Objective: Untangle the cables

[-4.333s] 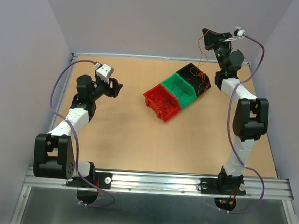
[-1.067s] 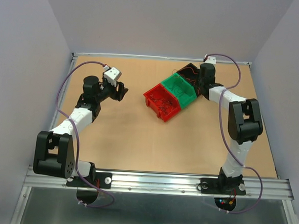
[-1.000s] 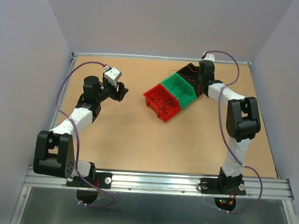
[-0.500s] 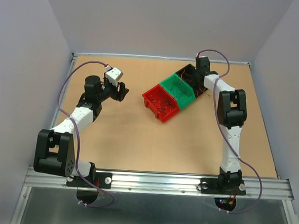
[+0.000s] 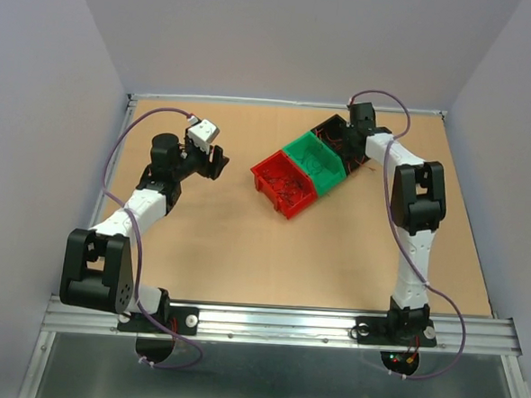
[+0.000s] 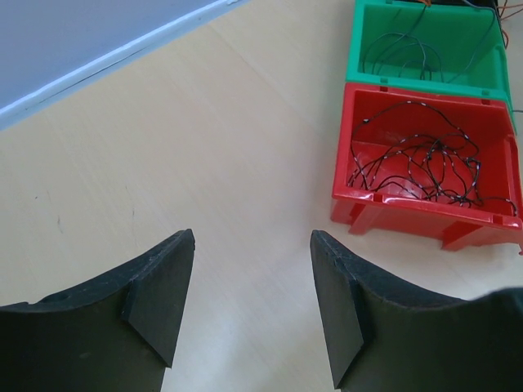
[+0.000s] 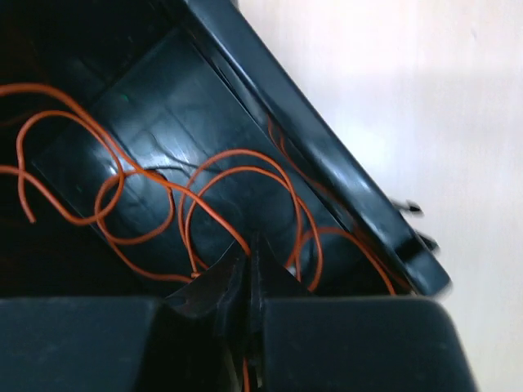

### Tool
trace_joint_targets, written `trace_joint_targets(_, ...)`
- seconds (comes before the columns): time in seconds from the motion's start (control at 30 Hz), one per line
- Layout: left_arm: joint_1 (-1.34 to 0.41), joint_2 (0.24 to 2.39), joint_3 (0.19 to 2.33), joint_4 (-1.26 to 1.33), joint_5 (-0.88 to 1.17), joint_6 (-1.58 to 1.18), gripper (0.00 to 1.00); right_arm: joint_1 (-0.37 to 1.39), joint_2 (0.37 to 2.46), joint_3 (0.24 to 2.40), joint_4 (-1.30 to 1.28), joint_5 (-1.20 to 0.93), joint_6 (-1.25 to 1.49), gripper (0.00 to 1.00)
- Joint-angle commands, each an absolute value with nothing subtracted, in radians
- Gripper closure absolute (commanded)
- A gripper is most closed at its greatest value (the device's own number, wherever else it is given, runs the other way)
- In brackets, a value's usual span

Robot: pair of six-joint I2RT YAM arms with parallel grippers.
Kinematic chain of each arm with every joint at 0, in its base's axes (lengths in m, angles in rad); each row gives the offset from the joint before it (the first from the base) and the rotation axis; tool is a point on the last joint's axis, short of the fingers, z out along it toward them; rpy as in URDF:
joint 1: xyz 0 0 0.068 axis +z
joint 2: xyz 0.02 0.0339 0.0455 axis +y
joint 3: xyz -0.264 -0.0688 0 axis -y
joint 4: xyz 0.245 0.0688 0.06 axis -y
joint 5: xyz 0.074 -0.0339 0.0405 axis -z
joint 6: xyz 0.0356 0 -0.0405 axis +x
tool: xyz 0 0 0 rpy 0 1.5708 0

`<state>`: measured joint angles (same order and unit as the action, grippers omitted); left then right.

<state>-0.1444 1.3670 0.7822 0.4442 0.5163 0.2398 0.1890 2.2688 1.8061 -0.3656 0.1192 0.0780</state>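
Observation:
Three small bins stand in a row: red (image 5: 265, 168), green (image 5: 298, 145) and black (image 5: 329, 123). Thin black wires (image 6: 425, 163) lie tangled in the red bin (image 6: 409, 211). A few dark wires (image 6: 400, 53) lie in the green bin (image 6: 425, 73). Orange wires (image 7: 237, 155) curl in the black bin (image 7: 310, 139). My right gripper (image 7: 249, 249) is down in the black bin, shut on an orange wire that runs between its fingers; it also shows in the top view (image 5: 354, 123). My left gripper (image 6: 252, 237) is open and empty above the table, left of the red bin, as the top view (image 5: 215, 164) shows.
The wooden table (image 5: 244, 252) is walled by grey panels on three sides. A metal rail (image 5: 276, 324) runs along the near edge with both arm bases. Some orange wire hangs over the black bin's right rim (image 5: 369, 156).
My right arm came down from high above the table, carrying orange wire, into the black bin and reached toward its far end. My left gripper crept a little toward the bins.

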Motion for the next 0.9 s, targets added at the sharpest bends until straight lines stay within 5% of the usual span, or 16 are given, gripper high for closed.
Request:
trace_joint_targets(0.0,-0.153,1.364,0.828,0.466,0.517,0.256,0.3,0.245,2.194,1.726,-0.377,0.066,0.054,0.94)
trace_joint_targets(0.27,-0.16,1.367,0.83,0.46,0.514,0.262,0.3,0.379,2.135,1.527,-0.27,-0.078,0.009,0.94)
trace_joint_targets(0.57,-0.164,1.362,0.828,0.456,0.505,0.268,0.3,0.406,1.961,1.359,-0.161,-0.005,0.051,0.7)
trace_joint_targets(0.87,-0.166,1.374,0.834,0.451,0.5,0.273,0.3,0.405,1.812,1.293,-0.107,0.107,0.081,0.57)
